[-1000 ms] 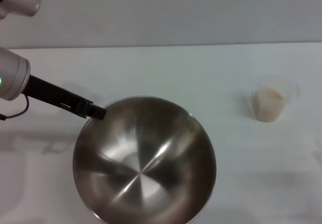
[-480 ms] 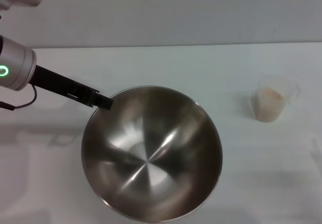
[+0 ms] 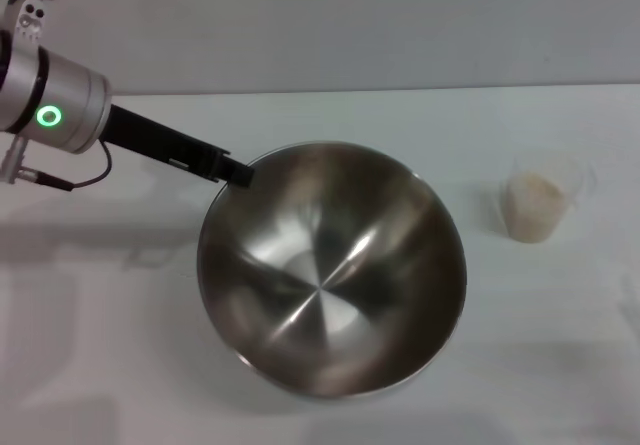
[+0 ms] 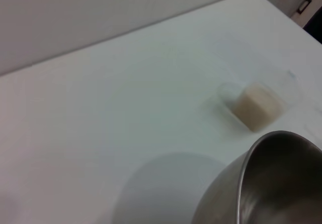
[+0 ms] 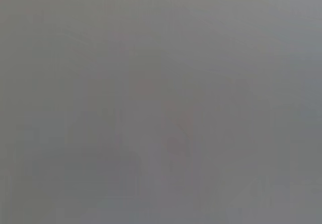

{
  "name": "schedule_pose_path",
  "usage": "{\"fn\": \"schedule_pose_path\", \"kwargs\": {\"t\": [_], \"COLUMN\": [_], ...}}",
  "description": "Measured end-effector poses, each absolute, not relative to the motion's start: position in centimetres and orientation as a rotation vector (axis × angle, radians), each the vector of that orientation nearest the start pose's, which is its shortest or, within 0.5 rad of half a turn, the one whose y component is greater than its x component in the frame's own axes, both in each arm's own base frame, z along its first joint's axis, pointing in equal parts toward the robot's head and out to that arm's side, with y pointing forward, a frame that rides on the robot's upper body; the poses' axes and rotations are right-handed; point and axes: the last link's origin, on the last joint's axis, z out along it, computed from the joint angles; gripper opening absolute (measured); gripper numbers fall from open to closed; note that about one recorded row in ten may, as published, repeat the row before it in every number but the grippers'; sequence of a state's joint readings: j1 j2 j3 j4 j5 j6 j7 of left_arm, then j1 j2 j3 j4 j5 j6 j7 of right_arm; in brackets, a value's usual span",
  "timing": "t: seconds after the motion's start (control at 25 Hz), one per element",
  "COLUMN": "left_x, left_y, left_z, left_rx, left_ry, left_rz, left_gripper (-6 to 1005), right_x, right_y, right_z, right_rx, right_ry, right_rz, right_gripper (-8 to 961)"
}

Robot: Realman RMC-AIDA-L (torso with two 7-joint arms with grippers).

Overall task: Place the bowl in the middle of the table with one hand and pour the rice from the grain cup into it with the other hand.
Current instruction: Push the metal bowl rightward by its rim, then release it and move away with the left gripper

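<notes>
- The bowl [image 3: 333,270] is the landmark: a big shiny steel bowl, held over the white table [image 3: 420,125] roughly at its middle, tipped so its open inside faces the head camera.
- The left gripper [image 3: 236,172] reaches in from the bowl's left and far side, its dark tip meeting the bowl's thin rim at the upper-left edge.
- The fingers look closed on that rim, pinching the edge, though the tips are small in the head view and the gap between them cannot be made out.
- A grey wrist section with a lit green ring [image 3: 47,117] sits further back along the left arm, well away from the bowl.
- The cup [image 3: 541,203] stands upright on the table to the bowl's right, well apart from it and untouched by any gripper.
- Rice [image 3: 533,208] fills the lower part of the cup as a pale cream mass.
- In the left wrist view, part of the bowl's rim and outer wall [image 4: 261,183] shows at one corner, with the cup [image 4: 254,105] and its rice [image 4: 259,112] on the table [image 4: 100,113] beyond it.
- A soft shadow [image 4: 166,189] lies on the table beside the bowl.
- The right gripper does not appear in any view; the right wrist view is a blank grey field.
</notes>
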State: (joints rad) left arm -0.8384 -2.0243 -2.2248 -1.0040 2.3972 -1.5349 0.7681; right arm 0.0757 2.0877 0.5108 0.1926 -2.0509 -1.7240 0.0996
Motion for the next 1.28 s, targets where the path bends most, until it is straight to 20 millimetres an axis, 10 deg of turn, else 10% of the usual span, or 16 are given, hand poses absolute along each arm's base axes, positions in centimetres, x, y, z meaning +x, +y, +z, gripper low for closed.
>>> {"fn": "schedule_pose_path", "kwargs": {"t": [1.28], "left_x": [-18.6], "left_y": [42.9], "left_z": [2.5], "left_rx": [-2.549], "left_ry": [-1.137], "left_rz": [-0.081], "left_gripper": [40], "right_x": [34.6], "right_y": [18.5], "right_z": [0.6], "right_rx": [-1.412], "right_ry": [0.364], "right_rz": [0.838], "right_gripper": [840]}}
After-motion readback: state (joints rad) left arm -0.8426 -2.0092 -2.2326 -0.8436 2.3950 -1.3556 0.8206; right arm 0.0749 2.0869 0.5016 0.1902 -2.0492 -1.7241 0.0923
